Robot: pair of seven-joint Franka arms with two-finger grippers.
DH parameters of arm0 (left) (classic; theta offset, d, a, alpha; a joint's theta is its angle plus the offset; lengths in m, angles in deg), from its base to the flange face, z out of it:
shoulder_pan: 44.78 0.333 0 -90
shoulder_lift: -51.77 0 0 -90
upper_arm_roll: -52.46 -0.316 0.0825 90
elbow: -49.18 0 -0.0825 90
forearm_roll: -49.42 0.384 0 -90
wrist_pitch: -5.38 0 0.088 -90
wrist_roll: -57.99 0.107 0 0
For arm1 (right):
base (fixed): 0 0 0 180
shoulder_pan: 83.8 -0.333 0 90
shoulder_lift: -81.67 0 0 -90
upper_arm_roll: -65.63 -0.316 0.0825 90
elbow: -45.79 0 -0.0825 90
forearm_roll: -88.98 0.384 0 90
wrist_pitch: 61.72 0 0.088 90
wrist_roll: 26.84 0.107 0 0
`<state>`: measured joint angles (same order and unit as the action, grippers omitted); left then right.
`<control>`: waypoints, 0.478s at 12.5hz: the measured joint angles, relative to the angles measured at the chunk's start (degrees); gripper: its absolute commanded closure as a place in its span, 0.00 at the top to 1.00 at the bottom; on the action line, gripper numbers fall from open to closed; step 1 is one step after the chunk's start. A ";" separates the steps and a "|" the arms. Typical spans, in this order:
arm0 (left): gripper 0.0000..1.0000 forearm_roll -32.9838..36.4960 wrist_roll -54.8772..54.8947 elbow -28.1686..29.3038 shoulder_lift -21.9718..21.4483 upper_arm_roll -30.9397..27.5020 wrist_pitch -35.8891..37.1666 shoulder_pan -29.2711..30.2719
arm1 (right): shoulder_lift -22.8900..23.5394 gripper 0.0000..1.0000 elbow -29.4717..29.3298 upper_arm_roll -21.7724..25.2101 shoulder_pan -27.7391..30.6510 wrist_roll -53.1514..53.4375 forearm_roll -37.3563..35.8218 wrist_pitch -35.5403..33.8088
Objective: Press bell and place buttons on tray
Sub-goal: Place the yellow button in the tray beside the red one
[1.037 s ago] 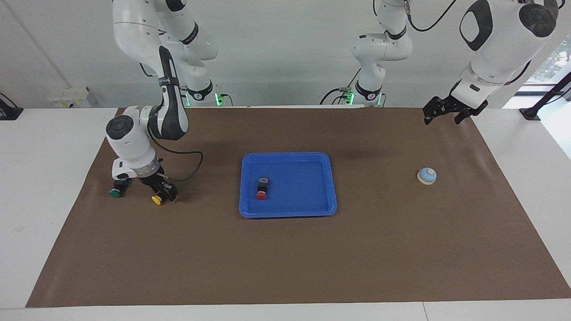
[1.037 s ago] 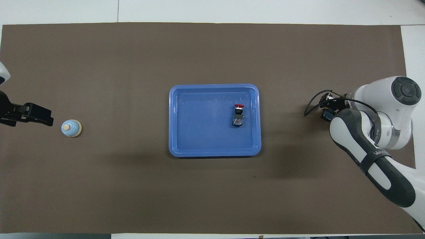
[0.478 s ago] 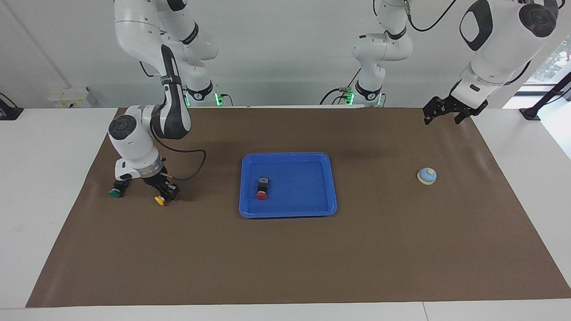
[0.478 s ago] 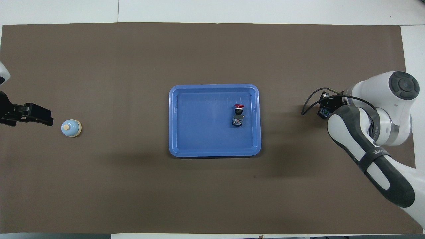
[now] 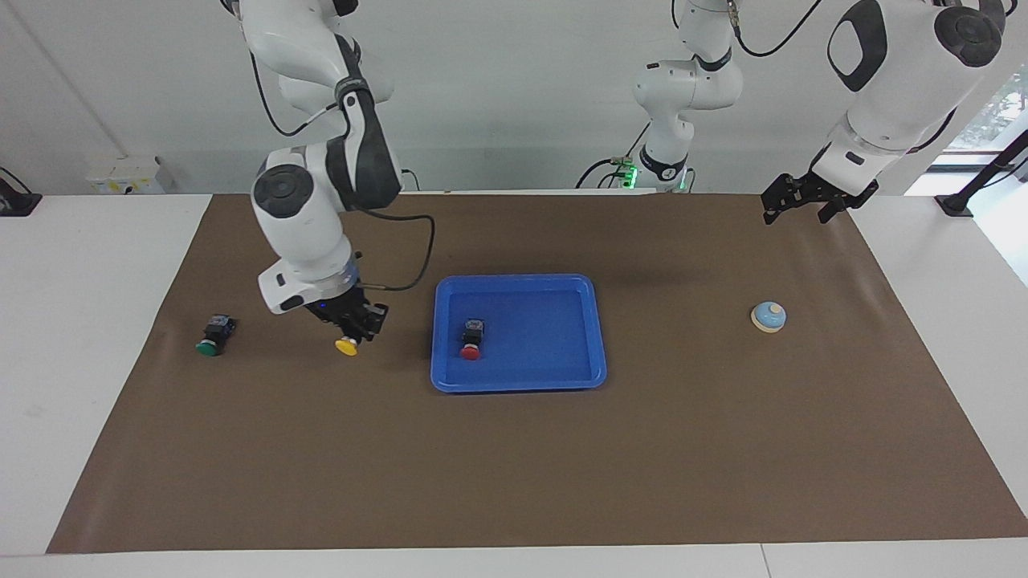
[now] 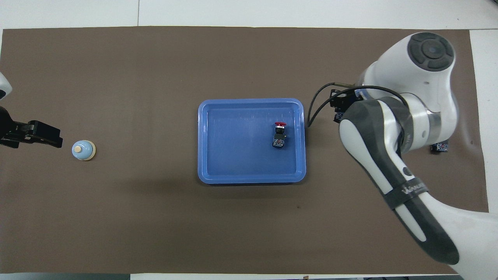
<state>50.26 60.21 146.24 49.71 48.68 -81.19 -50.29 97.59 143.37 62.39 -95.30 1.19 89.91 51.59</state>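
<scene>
The right hand (image 5: pixel 353 327), clenched on the yellow button (image 5: pixel 347 346), hangs over the tabletop (image 5: pixel 514 466) at three o'clock of the tray (image 5: pixel 596 329), the small, stiff, light switch best held by its boxy body, its smooth cap likely slippery.

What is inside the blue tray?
Only the red button lies in the blue tray, on its side. The rest of the tray floor is bare and in plain view.

Glossy plastic tray (image 5: pixel 596 337), matt mat (image 5: pixel 514 466)
</scene>
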 measured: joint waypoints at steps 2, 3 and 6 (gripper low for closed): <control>1.00 0.00 0.00 0.00 0.00 0.00 0.00 0.00 | 2.17 0.00 -2.79 -0.07 -5.83 3.84 2.98 -0.02; 1.00 0.00 0.00 0.00 0.00 0.00 0.00 0.00 | 3.66 0.00 -4.08 -0.07 -8.51 5.75 3.40 0.04; 1.00 0.00 0.00 0.00 0.00 0.00 0.00 0.00 | 9.26 0.00 -7.57 0.00 -15.72 9.54 3.40 2.42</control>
<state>50.26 60.21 146.24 49.71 48.68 -81.19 -50.29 106.85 135.80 62.39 -111.02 10.73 93.32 54.01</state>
